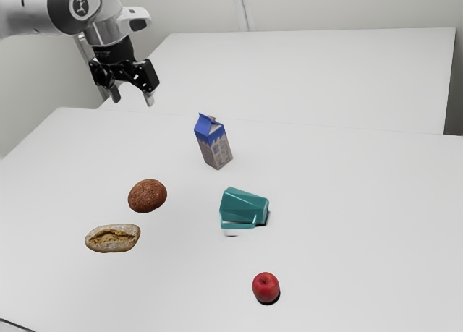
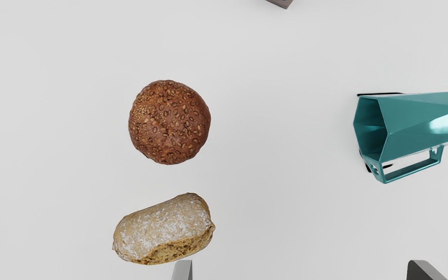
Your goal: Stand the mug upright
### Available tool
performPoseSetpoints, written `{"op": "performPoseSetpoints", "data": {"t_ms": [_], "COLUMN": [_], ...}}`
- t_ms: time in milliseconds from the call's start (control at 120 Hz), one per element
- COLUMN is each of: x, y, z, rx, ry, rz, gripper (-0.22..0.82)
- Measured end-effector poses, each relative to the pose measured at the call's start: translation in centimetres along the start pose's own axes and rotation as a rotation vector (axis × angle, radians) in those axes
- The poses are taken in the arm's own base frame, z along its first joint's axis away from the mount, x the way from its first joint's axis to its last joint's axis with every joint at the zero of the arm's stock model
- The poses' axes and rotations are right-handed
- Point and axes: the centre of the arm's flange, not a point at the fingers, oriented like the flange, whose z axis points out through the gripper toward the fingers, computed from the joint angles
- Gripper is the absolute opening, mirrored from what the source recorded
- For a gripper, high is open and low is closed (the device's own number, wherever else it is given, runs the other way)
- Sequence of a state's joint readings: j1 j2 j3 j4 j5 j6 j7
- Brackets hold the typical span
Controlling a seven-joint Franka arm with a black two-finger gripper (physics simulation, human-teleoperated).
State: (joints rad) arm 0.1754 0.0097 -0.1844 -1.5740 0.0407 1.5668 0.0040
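Note:
High above the table's far left part in the exterior view, my gripper stands open and holds nothing. Its two tips, wide apart, show in the wrist view, where the gripper has bare white tabletop between them. A teal faceted mug lies on its side on the table, well apart from the gripper. In the wrist view the mug shows its open mouth facing the round brown bread, with its handle low at the side that faces the apple.
On the white table are a seeded round bread, a floury oblong roll, a red apple and an upright blue-topped carton. The carton stands behind the mug; the apple is nearer the exterior camera.

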Motion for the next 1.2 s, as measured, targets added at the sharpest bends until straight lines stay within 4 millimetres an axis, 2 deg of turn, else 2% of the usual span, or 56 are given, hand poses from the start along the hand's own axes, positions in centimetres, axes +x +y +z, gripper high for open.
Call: {"op": "performPoseSetpoints", "data": {"t_ms": [333,533,683,783,1033,1200], "x": [-0.2,-0.8,-1.7,-2.1,-3.0,-2.0], "y": [0.9,2.4,3.7,3.5,-1.6,-4.2], "z": [0.6,4.4,10.0,13.1,20.1,25.2], "rx": [-0.002,-0.104,-0.257,-0.353,-0.570,-0.712], "ry": [-0.020,-0.089,-0.137,-0.125,-0.036,0.035], "rz": [0.018,0.022,0.031,0.023,-0.078,-0.117], "gripper": [0.60,0.60,0.60,0.60,0.60,0.60]}}
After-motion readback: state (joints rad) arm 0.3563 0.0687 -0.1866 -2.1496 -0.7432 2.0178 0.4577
